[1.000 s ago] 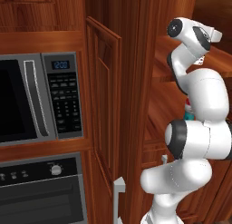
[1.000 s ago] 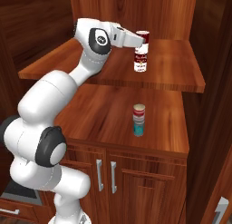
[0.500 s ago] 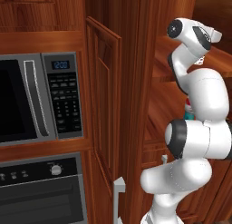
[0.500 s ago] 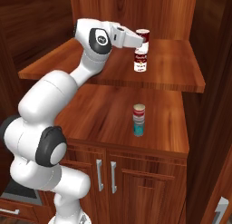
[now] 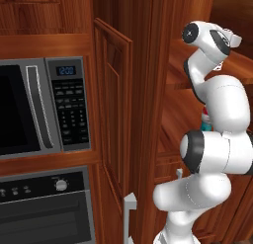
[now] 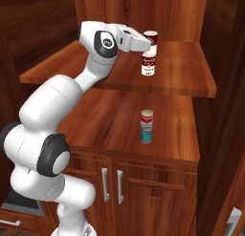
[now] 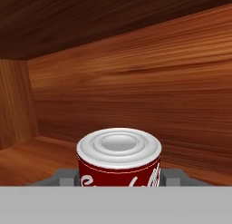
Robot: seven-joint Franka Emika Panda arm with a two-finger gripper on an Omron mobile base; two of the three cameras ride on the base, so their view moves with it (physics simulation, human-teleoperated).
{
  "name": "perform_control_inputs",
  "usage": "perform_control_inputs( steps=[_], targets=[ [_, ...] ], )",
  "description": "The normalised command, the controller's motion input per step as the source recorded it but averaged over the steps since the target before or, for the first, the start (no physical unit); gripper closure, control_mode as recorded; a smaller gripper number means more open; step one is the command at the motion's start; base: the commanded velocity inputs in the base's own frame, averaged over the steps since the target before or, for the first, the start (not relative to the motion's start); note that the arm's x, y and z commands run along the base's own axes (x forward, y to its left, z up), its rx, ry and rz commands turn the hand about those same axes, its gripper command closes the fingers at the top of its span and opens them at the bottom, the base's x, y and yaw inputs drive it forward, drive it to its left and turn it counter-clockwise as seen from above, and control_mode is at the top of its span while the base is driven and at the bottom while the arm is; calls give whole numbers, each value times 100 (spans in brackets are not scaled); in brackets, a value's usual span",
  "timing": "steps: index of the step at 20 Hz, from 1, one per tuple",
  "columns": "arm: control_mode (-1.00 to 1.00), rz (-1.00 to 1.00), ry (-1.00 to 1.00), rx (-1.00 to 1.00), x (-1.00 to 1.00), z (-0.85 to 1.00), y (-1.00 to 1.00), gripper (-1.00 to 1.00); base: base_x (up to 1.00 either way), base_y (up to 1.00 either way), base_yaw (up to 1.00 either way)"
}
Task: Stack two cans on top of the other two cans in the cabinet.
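My gripper (image 6: 147, 46) is shut on a red can with a pale top (image 6: 151, 38), reaching in from the left over the cabinet's upper shelf (image 6: 184, 63). The can hangs directly over the soup tin (image 6: 148, 66), dark red above and white below; I cannot tell whether they touch. In the hand view the red can (image 7: 118, 160) sits between my fingers (image 7: 68, 177), with the cabinet's back wall behind it. On the lower shelf (image 6: 100, 120) a white can with a red band (image 6: 147, 117) stands on the teal can (image 6: 146, 134).
The cabinet's panelled door (image 5: 114, 119) stands open to the left of my arm. Beyond it are a microwave (image 5: 39, 107) and an oven (image 5: 44, 208). Lower cupboard doors with handles (image 6: 111, 185) sit under the lower shelf. The cabinet's side wall (image 6: 222, 111) rises on the right.
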Motion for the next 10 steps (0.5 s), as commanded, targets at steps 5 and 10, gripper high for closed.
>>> perform_control_inputs(
  steps=[5, 10],
  targets=[
    [-100, 0, 0, 0, 0, -2, 0, 100, 0, 0, 0],
    [-100, 0, 0, 0, 0, -5, 0, 100, 0, 0, 0]
  ],
)
